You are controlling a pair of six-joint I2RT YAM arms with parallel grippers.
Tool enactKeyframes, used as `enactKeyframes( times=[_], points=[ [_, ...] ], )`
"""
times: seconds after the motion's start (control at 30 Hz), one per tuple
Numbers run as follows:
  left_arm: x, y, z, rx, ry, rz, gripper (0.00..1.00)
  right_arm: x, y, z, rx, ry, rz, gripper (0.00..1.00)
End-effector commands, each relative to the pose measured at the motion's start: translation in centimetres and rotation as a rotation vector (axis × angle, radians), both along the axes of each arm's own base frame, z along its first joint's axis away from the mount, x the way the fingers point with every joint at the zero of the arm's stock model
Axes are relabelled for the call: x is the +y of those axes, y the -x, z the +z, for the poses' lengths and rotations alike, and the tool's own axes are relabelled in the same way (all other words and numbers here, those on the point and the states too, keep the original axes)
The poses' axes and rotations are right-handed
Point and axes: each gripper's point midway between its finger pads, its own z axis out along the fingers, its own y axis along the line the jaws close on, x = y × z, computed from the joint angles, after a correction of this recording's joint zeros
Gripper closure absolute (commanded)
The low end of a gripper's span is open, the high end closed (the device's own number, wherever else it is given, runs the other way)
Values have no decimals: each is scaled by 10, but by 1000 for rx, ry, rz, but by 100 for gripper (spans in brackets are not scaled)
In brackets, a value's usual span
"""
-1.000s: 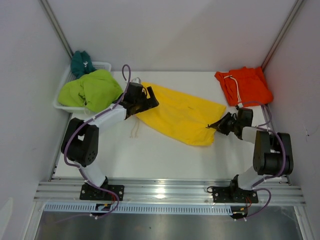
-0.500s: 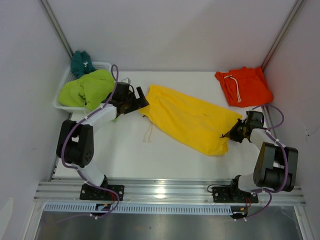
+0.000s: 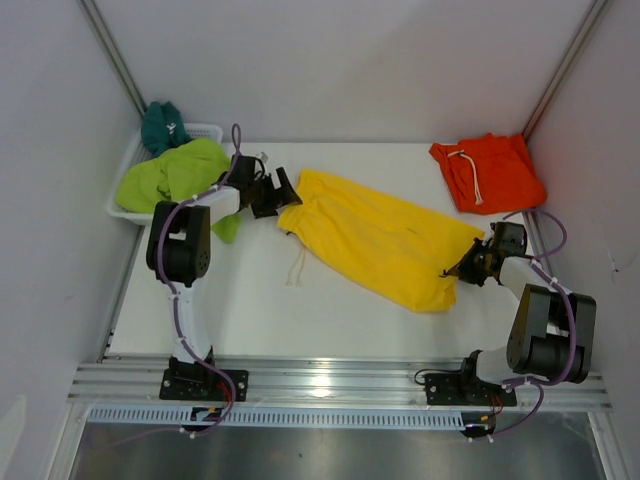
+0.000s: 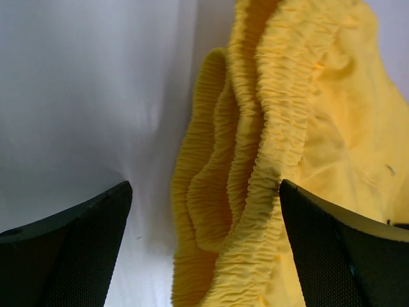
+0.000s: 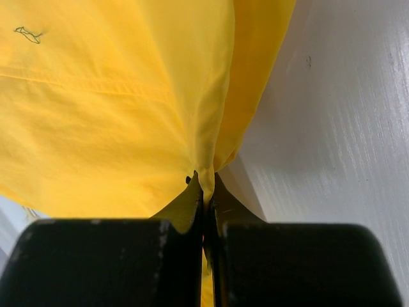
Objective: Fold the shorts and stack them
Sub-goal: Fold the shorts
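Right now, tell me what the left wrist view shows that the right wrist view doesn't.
Left wrist only: the gathered waistband of the yellow shorts, ungripped in front of the open left tool. Right wrist only: the right tool shut on an edge of the shorts, and a stitched seam. Both: the yellow shorts lying on the white table.

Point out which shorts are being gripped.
The yellow pair, spread across the table's middle: the right gripper is shut on its edge. The orange pair lies free in the far corner; the lime-green pair and teal pair sit at the basket.
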Motion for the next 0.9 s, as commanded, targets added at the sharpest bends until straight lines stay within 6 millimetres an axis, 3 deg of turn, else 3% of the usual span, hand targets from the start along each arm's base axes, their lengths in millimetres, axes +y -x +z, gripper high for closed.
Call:
enactKeyframes(
  times=[0.0, 0.33, 0.53, 0.67, 0.7, 0.77, 0.87],
  points=[
    [-19, -10, 21, -77, 82, -86, 1, 2, -9, 10, -41, -6, 24, 100],
    [-46, -5, 7, -28, 196, -166, 1, 5, -11, 12, -53, -21, 34, 100],
    [-65, 6, -19, 41, 219, -192, 1, 5, -12, 14, -60, -22, 34, 100],
    [-77, 16, -26, 71, 313, -193, 21, 6, -13, 15, -63, -27, 34, 100],
    [-77, 16, -26, 55, 322, -190, 32, 6, -13, 16, -65, -26, 35, 100],
    [-76, 16, -26, 52, 326, -171, 43, 6, -12, 15, -64, -25, 38, 100],
    [-77, 10, -14, 22, 337, -168, 56, 6, -11, 16, -63, -21, 37, 100]
  ],
)
